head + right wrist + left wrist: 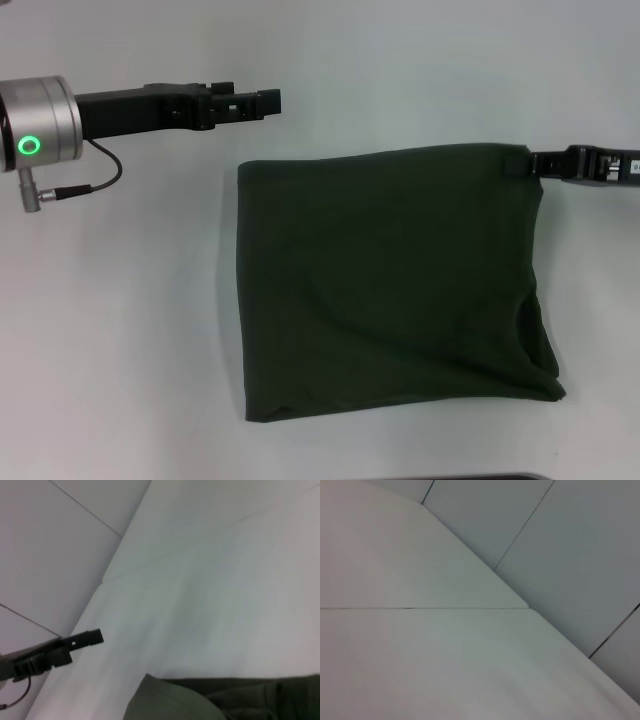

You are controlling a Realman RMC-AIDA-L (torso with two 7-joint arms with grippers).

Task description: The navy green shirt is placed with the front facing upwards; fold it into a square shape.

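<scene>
The navy green shirt [390, 285] lies on the white worktop [130, 330], folded into a roughly square block with only plain green cloth showing. Its left edge runs straight, its near edge slants a little toward the right, and the near right corner bulges out with a few soft creases running up the right side.

The right gripper [528, 163] reaches in from the right at the shirt's far right corner, and its fingers are pinching that corner of the cloth. In the right wrist view a rumpled hump of the shirt [200, 700] shows close by, with bare worktop beyond it.

The left gripper [268, 100] is held over the worktop to the far left of the shirt, apart from the cloth, just beyond its far left corner; its fingers are spread apart. It also appears farther off in the right wrist view [92, 638]. The left wrist view shows only bare worktop [445, 665] and a pale panelled wall [560, 540]
</scene>
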